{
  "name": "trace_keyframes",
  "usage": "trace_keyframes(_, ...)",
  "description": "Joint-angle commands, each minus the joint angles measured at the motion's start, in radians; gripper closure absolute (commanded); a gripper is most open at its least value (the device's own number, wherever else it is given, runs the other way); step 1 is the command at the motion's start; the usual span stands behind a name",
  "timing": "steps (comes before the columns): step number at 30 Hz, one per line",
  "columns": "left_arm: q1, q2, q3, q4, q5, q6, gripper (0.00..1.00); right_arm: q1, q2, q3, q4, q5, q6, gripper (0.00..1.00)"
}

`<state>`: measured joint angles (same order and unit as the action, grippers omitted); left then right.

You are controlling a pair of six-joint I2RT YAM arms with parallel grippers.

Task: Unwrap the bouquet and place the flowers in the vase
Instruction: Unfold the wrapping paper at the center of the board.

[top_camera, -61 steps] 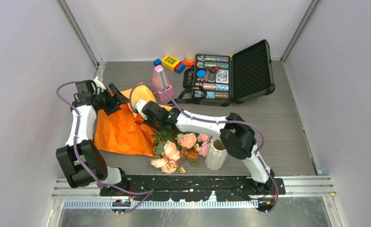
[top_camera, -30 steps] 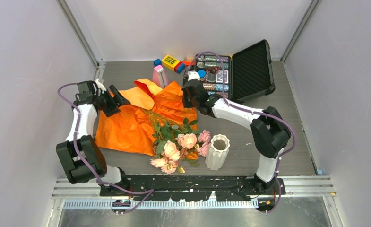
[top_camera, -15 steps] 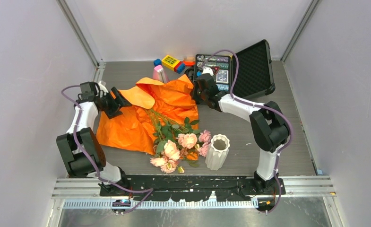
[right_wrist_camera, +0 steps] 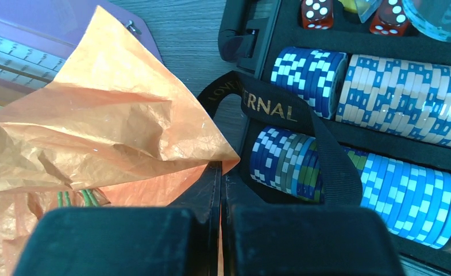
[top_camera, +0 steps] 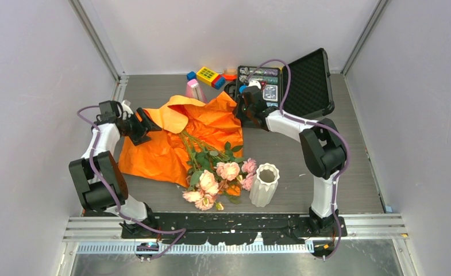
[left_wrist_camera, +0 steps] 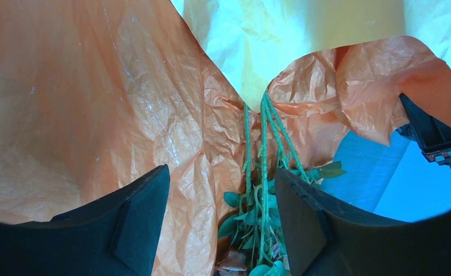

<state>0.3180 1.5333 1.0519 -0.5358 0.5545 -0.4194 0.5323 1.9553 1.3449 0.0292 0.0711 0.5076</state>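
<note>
Grey wood-grain table, walls on three sides.

Orange paper: biggest item, crinkled, opened into a wide sheet over left-centre of table. Far edge is lifted and folded, the rest lies flat. Left wrist view: sheet glossy and creased, rising in a V behind the stems.

Black case: far right, lid open. Tray holds rows of blue/white chips and red dice.

Flowers: out of the wrap, lying in one loose bunch. Green stems run from mid-sheet toward near edge, leaves about halfway down. Pink, peach and cream heads are bunched at near end, partly on paper, partly on bare table. Left wrist view shows stems side by side along a crease.

Vase: white, ribbed, wavy rim. Upright near front edge, just beside the rightmost blooms, mouth up.

Pink metronome-shaped obj: far side, at paper's far edge. Coloured blocks behind it.

Black ribbon: gold lettering, draped across case edge and chips.

R pincer: at paper's far right corner, beside the case. Fingers pressed together, pinching that corner.

L pincer: at sheet's left edge, pointing across it. Fingers spread; paper and stems show through the gap.
</note>
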Motion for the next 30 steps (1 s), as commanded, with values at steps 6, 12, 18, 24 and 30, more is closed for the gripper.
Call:
trace_keyframes(6,-0.027,-0.04,0.003,0.029,0.031,-0.004,0.31,-0.015,-0.078,0.042,-0.021,-0.095,-0.063,0.75)
trace_keyframes(12,-0.038,-0.043,0.017,0.021,0.042,0.006,0.32,-0.015,-0.162,0.021,-0.087,-0.234,-0.12,0.58)
trace_keyframes(18,-0.041,-0.067,0.042,-0.015,0.011,0.038,0.32,-0.015,-0.268,-0.091,-0.055,-0.3,-0.1,0.45)
trace_keyframes(24,0.127,-0.085,-0.027,0.115,0.134,-0.052,0.28,-0.015,-0.322,-0.142,-0.075,-0.326,-0.123,0.4)
trace_keyframes(30,0.225,-0.105,-0.001,0.024,-0.027,0.027,0.28,-0.014,-0.352,-0.198,-0.05,-0.379,-0.17,0.38)
